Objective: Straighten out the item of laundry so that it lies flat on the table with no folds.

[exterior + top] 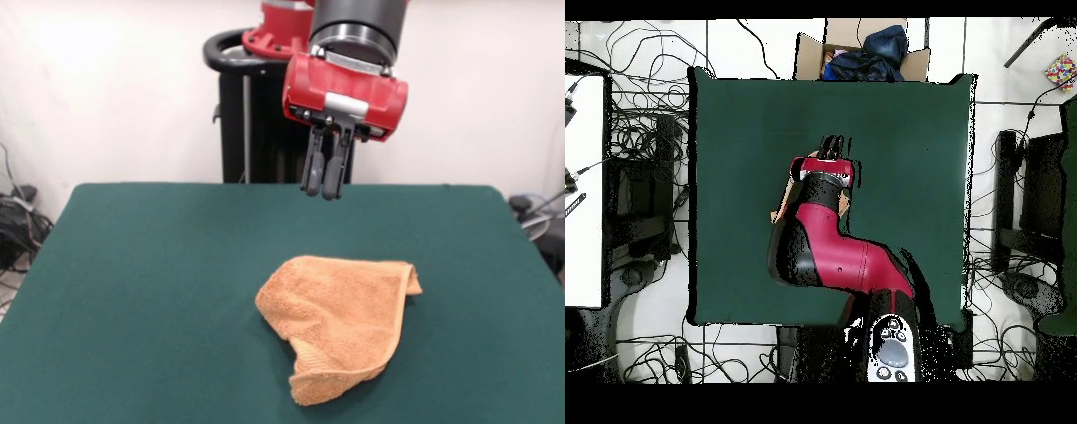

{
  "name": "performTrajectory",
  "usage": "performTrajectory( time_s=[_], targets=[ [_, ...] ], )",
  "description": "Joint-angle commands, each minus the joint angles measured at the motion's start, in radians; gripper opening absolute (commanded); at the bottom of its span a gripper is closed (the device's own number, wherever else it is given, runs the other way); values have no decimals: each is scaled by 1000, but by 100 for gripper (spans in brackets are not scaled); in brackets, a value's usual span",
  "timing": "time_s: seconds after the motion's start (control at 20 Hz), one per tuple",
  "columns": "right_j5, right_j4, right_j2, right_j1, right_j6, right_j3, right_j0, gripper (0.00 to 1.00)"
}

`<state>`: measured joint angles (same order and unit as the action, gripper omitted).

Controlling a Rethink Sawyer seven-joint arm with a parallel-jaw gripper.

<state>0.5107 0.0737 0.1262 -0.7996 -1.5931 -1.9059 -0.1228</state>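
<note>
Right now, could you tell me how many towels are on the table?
1: an orange towel, crumpled, lies on the green table below the gripper. Overhead, the arm covers most of it.

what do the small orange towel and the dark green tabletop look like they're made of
The small light-orange towel looks like terry cloth: fuzzy looped pile, soft rumpled folds, a stitched hem along its edge. The dark green rectangular table top looks like felt or a similar matte fabric: flat, no shine or grain, though the exact material is unclear.
</note>
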Motion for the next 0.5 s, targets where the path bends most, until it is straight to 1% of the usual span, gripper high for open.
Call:
performTrajectory(
  time_s=[0.05, 0.5],
  targets=[
    [18, -17, -62, 21, -264, -58, -1, 0],
    [38, -26, -53, 14, -265, -64, 8, 0]
  ],
)
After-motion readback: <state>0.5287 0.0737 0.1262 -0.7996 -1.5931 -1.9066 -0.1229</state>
